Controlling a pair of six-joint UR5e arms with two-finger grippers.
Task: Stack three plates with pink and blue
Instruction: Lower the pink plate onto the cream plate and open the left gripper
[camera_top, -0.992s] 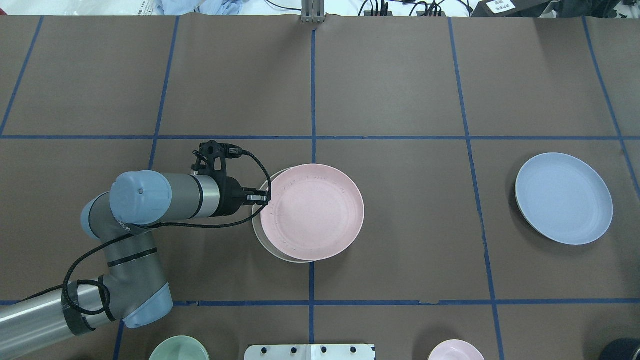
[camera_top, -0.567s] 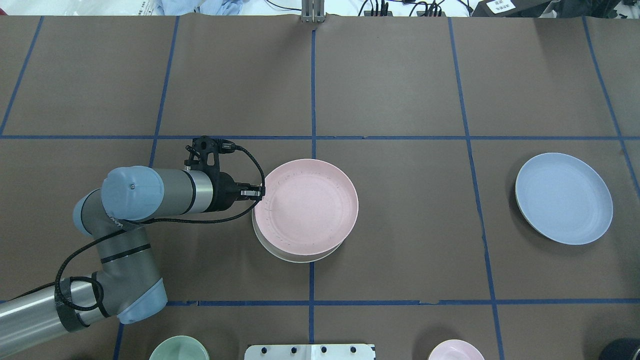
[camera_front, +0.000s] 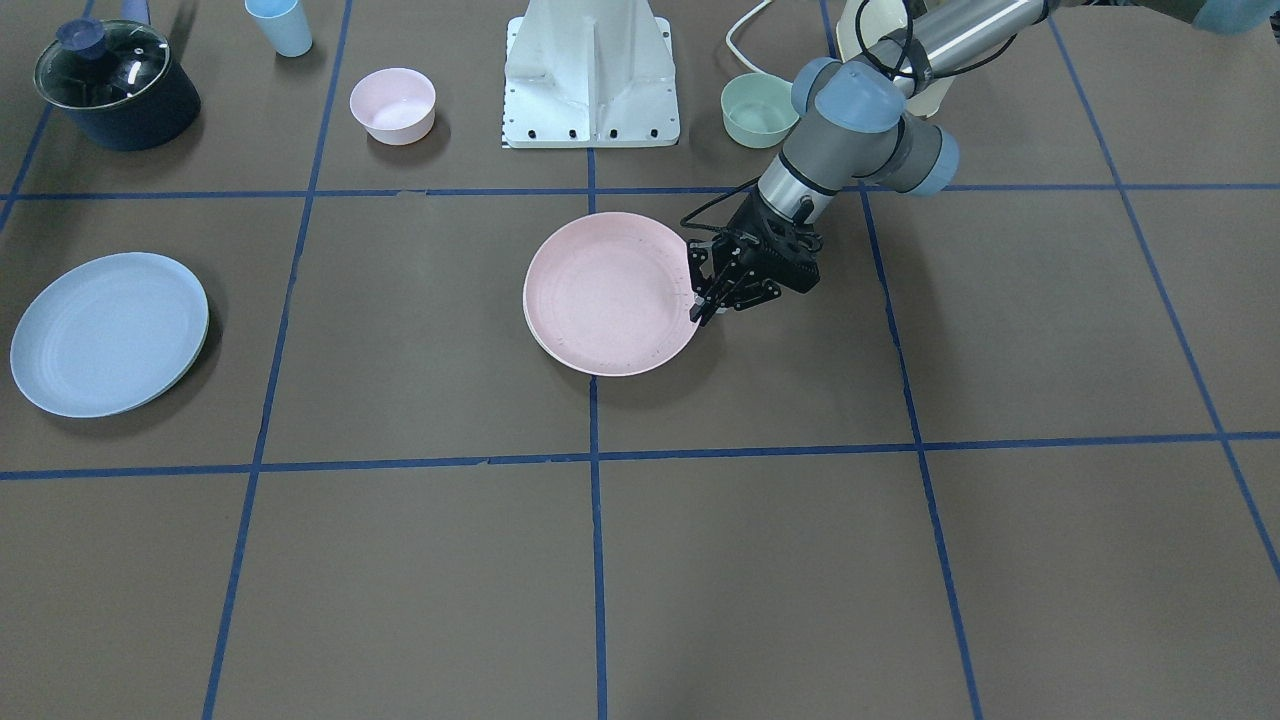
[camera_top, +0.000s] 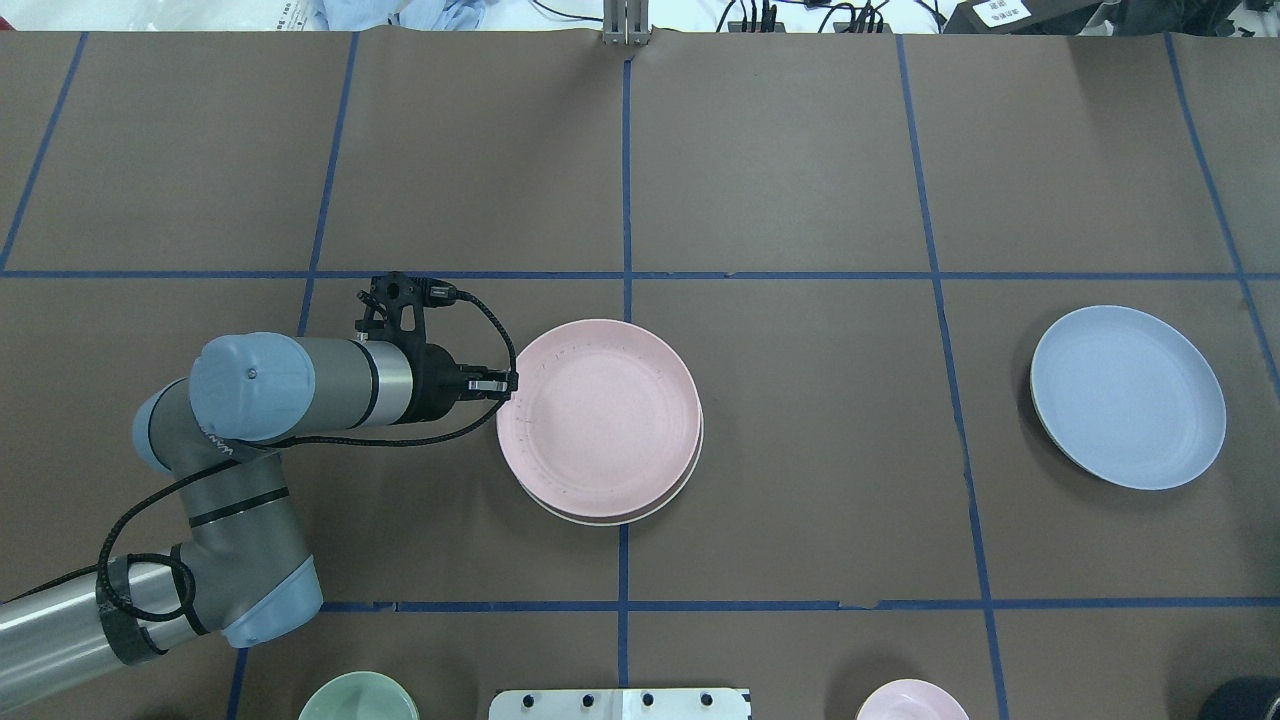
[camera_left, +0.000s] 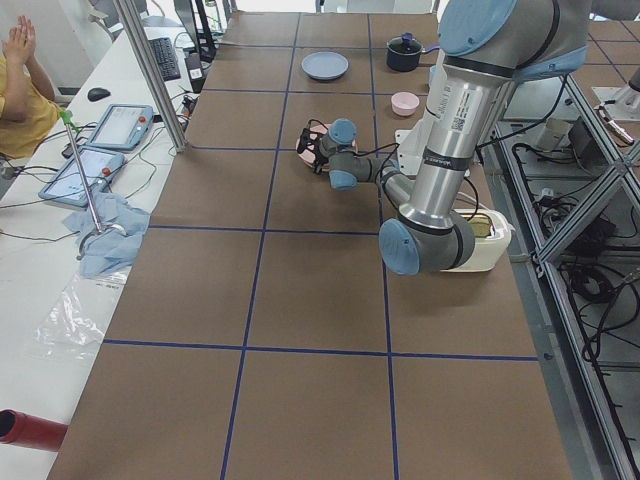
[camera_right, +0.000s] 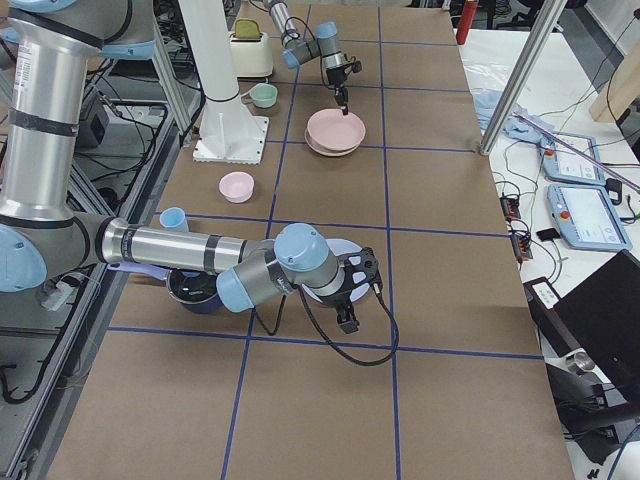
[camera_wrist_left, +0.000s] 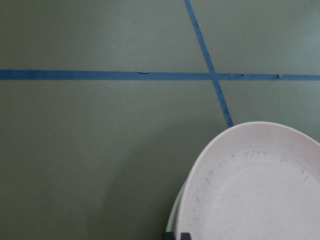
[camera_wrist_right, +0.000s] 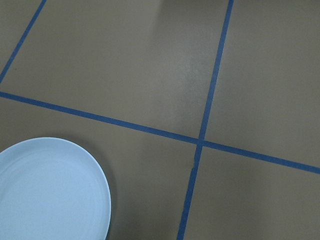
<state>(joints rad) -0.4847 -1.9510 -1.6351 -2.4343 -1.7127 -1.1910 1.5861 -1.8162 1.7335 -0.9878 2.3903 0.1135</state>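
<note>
Shifting left, the pink plate (camera_top: 600, 420) now nearly covers the cream plate (camera_top: 612, 521), left fingers (camera_top: 494, 385) seemingly pinching its rim.

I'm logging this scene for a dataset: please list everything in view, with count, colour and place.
plates: 3; pink plate atop cream plate, centre; blue plate, robot's right
bowls: 2; pink bowl, green bowl, flanking the base
pot: 1, dark, lidded, robot's near right corner
cup: 1, light blue, near pot
toaster: 1, cream, by left arm
left gripper: 1, black, shut on pink plate's rim
right gripper: 1, black, by blue plate; state unclear
</note>
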